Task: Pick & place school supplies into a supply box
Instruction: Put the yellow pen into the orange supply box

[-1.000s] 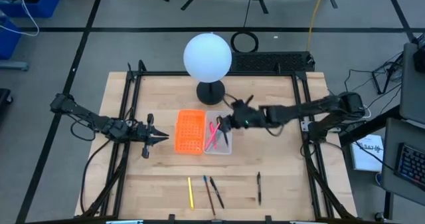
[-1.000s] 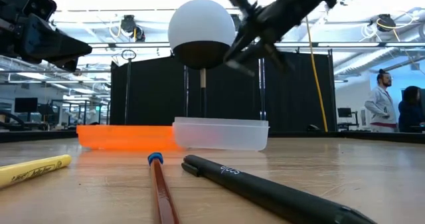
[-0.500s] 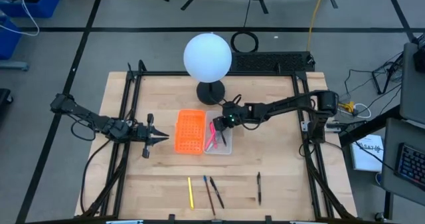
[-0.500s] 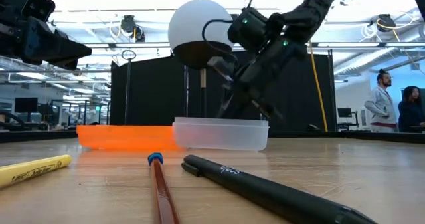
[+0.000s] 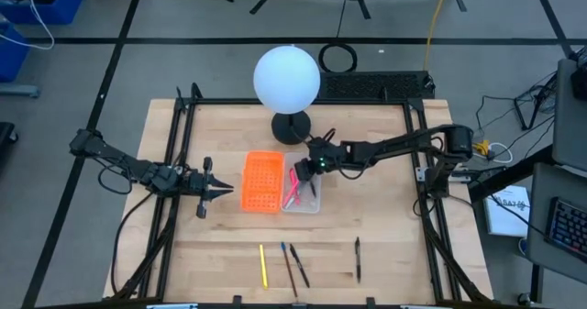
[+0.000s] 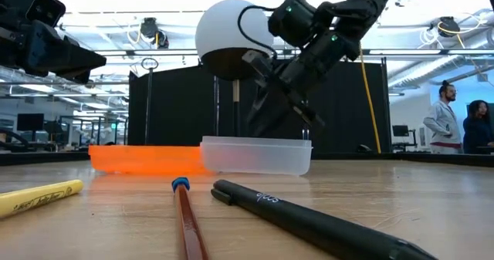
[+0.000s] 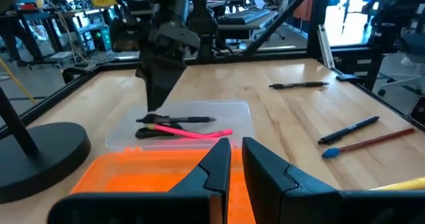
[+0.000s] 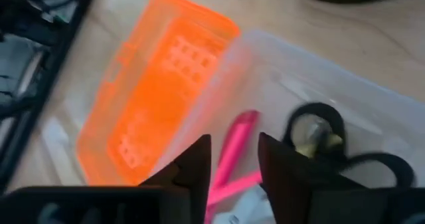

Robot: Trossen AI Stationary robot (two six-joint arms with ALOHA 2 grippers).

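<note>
The supply box (image 5: 304, 202), a clear shallow tray, stands mid-table beside an orange tray (image 5: 261, 181). In it lie a pink pen (image 8: 243, 120), black-handled scissors (image 8: 332, 144) and a dark pen (image 7: 178, 119). My right gripper (image 5: 307, 170) hangs open just above the box's far end, fingers slanting down, nothing between them (image 8: 234, 145). My left gripper (image 5: 216, 192) waits to the left of the orange tray, its fingers close together on nothing (image 7: 236, 159). A yellow pen (image 5: 262, 265), a blue-tipped pencil (image 5: 288, 268) and two black pens (image 5: 299, 265) (image 5: 358, 259) lie by the near edge.
A lamp with a white globe (image 5: 286, 78) on a black base (image 5: 291, 126) stands just behind the two trays, close to my right arm. Black frame rails (image 5: 174, 162) run along the table's left and right sides. People stand far off in the room (image 6: 444, 117).
My right gripper has come down toward the far end of the supply box and a little toward the table's left, tipping more steeply downward. Its fingers have opened in the last half second. My left arm has kept still.
</note>
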